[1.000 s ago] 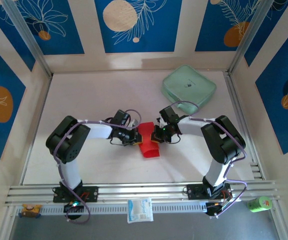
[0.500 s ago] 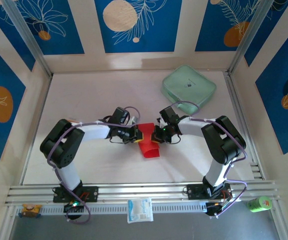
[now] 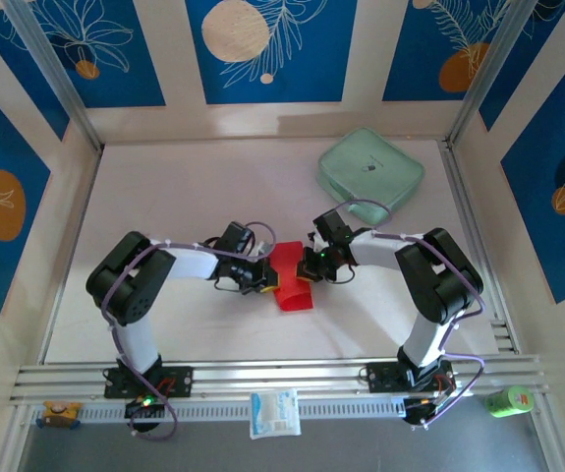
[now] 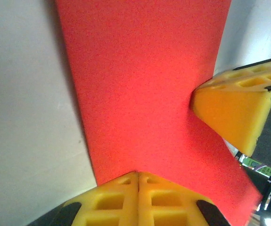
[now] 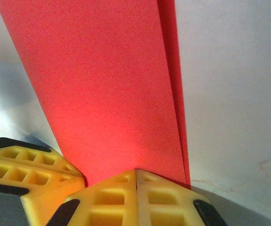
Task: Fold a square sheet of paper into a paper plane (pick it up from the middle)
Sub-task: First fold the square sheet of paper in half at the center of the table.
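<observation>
The left gripper point(image 3: 266, 276) and right gripper point(image 3: 308, 265) face each other over the bench point(image 3: 164, 206). Each is clamped shut on an opposite edge of the square sheet of paper point(image 3: 293, 287).

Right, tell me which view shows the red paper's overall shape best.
Top external view: the thin bright red sheet of paper shows whole, pinched between the left claw and right claw. Both wrist views show a close flat red stretch running into shut fingertips; the right wrist's reveals a doubled edge.
</observation>
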Robot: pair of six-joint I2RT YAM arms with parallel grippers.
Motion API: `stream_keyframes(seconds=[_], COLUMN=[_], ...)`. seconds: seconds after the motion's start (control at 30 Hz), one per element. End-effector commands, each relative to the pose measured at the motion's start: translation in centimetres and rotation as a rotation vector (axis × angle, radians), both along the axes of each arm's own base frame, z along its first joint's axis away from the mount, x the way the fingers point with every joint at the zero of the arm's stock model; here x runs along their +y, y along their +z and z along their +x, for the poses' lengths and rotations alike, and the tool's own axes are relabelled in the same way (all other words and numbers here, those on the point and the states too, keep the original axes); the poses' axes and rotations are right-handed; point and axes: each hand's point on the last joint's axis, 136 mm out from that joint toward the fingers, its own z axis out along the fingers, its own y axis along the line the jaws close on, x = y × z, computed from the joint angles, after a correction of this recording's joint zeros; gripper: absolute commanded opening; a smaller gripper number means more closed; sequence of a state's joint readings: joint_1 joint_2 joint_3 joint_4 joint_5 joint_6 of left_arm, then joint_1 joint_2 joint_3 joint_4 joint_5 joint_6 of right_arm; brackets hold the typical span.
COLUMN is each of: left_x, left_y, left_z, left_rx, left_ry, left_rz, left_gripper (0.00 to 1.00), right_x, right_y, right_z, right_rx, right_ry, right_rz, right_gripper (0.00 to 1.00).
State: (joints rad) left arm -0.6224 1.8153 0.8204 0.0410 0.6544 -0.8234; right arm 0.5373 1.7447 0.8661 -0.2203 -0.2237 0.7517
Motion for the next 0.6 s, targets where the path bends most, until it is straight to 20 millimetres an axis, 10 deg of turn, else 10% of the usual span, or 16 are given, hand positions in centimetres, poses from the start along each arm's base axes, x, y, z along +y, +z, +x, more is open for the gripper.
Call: stream_keyframes(seconds=[0.0, 0.57], left_x=[2.2, -2.0], left_y=[-2.0, 3.8], left_z=[-1.6, 0.1], left_rx=[0.016, 0.011], left_ry=[-0.047, 0.052], left_rz=[0.139, -0.126], left_gripper=[0.04, 0.07], right_x=[-3.0, -2.9], right_y=[-3.2, -3.1], right_z=[-3.5, -3.5], right_rx=[0.132, 0.134], right_ry=[-0.019, -0.016], right_rz=[-0.147, -0.146], right_gripper=[0.0, 0.0])
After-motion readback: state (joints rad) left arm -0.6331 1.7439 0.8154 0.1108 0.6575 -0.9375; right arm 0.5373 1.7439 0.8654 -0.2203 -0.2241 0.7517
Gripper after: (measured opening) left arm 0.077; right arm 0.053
